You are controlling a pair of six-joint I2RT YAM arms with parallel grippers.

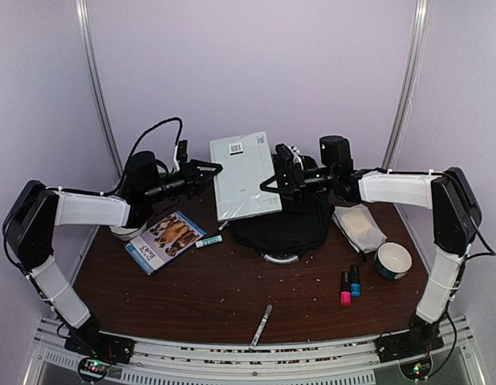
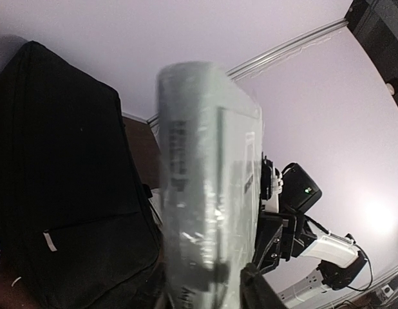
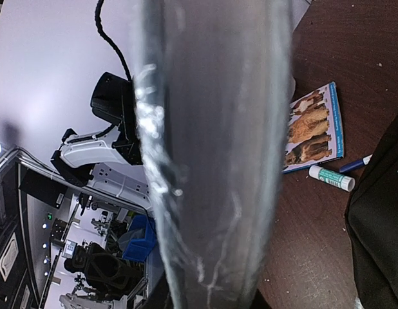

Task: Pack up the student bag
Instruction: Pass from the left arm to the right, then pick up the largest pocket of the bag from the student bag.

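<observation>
Pale lilac walls close in a dark brown table [image 1: 232,289] strewn with crumbs. Both arms reach toward the middle at the far side, with a flat box [image 1: 245,176] between them. It is grey-green, wrapped in clear film, barcode side up, and raised off the table at a tilt.

On the box's left edge, the left gripper [image 1: 209,170] is closed. In the left wrist view the box stands edge-on between the jaws and a dark finger [image 2: 257,290] presses its side. At the box's right edge is the right gripper [image 1: 270,183]. Its own camera is filled by the film-wrapped box and the fingers are hidden, so I cannot tell whether it is clamped or only alongside.

Lying flat on the table at centre right is the student bag [image 1: 288,228]. It sits under the right gripper and partly under the box's near corner, and its grey loop handle [image 1: 282,258] points toward the front edge.

Near the left arm are a book with dogs on its cover [image 1: 165,240] and, just to its right, a glue stick [image 1: 209,240]. A white cup [image 1: 126,233] sits under the left forearm. Right of the bag are a clear-wrapped beige packet [image 1: 359,227], a bowl [image 1: 392,260] and two small bottles, one pink [image 1: 345,290] and one blue [image 1: 355,282]. A marker [image 1: 262,325] lies near the front edge.
</observation>
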